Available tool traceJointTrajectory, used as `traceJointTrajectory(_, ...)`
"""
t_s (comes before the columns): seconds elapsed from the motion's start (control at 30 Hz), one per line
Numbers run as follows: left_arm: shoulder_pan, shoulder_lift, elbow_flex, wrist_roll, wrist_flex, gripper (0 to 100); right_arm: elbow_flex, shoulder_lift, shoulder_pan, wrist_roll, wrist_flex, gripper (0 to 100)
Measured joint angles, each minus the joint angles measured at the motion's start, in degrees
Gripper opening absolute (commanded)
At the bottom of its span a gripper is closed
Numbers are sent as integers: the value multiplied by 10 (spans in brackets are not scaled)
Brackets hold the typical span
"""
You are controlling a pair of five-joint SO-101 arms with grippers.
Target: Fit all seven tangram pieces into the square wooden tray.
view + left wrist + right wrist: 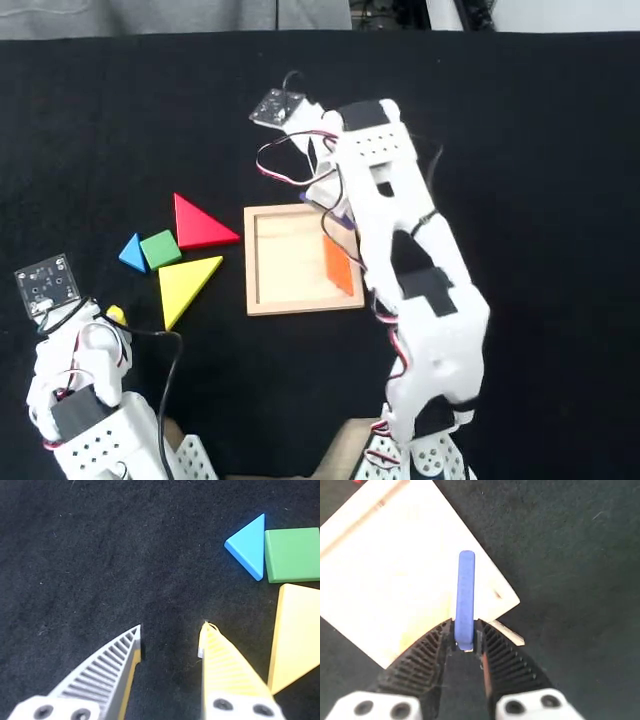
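Standing on edge in the pinch of the right gripper (465, 631), the dark blue piece (465, 597) hangs above the wooden tray (385, 580) near one corner. It looks light, stiff and smooth-painted (apt to pivot), so it is best gripped across its flat faces. An orange piece (338, 265) lies along the tray's right edge. The red triangle (200, 225), yellow triangle (185, 285), small blue triangle (131, 252) and green square (160, 249) sit on the table left of the tray. The left gripper (171, 630) is beside them, part open and empty.

The high view looks down over the table (520, 150); wrist views sit close, the right sharing its tray (300, 305).
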Motion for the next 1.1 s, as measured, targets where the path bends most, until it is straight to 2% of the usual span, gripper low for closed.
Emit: traceJointTrajectory(1.1, 0, 0, 0, 0, 0, 192, -5, 75, -10, 0, -10, 11)
